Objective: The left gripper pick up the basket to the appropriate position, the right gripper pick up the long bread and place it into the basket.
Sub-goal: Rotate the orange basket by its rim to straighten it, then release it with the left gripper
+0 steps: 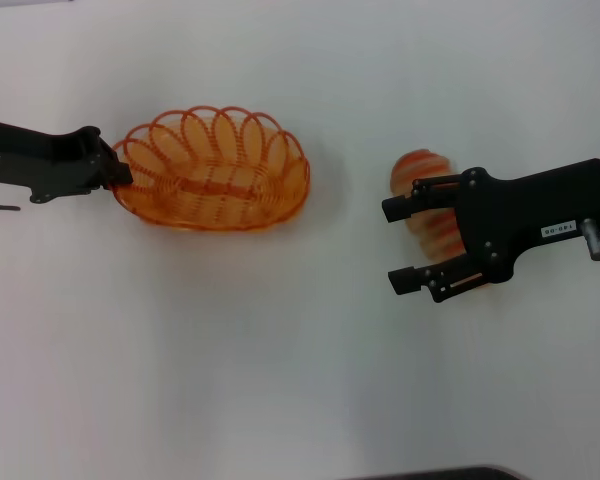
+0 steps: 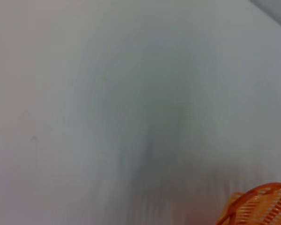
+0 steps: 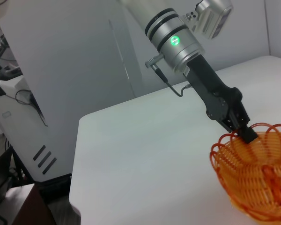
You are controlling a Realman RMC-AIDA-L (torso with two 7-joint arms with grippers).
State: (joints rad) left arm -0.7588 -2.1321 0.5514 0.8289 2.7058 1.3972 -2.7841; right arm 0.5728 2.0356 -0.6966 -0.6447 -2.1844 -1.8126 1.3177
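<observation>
The orange wire basket (image 1: 215, 170) sits left of centre on the white table. My left gripper (image 1: 120, 172) is shut on the rim at its left end. The right wrist view shows the same grip (image 3: 246, 133) on the basket (image 3: 253, 183). A corner of the basket shows in the left wrist view (image 2: 262, 208). The long bread (image 1: 425, 172), tan with orange stripes, lies at the right. My right gripper (image 1: 392, 245) is open and hovers over the bread, one finger across it, covering its near part.
The white table (image 1: 280, 350) spreads around both things. A dark edge (image 1: 430, 473) shows at the bottom of the head view. In the right wrist view, the table's far edge (image 3: 79, 140) and white cabinets (image 3: 47, 93) lie beyond.
</observation>
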